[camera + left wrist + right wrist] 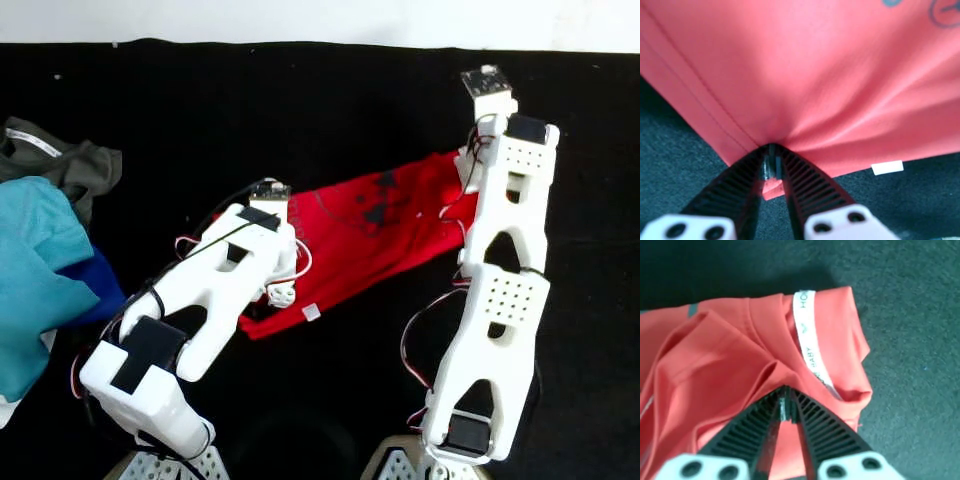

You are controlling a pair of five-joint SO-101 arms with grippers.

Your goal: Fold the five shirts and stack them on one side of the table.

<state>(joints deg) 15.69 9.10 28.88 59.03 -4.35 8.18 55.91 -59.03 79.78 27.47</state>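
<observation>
High view: a red cotton T-shirt with a dark chest print (370,230) lies stretched slantwise across the black cloth-covered counter (300,100) between the two arms. The left tool (282,293) meets its lower hem near a small white tag (311,312). The right tool (467,172) meets its far end. At the counter's left edge, well apart, sits a heap of a crumpled teal shirt (30,270), a grey-green shirt (60,160) and a blue shirt (95,285).

Left wrist view: the left tool (771,155) is closed, pinching a fold of the red T-shirt (815,75) just inside its hem, down at the counter (670,150).

Right wrist view: the right tool (785,400) is closed on bunched fabric of the red T-shirt (715,365) beside the white neck label (807,335).
</observation>
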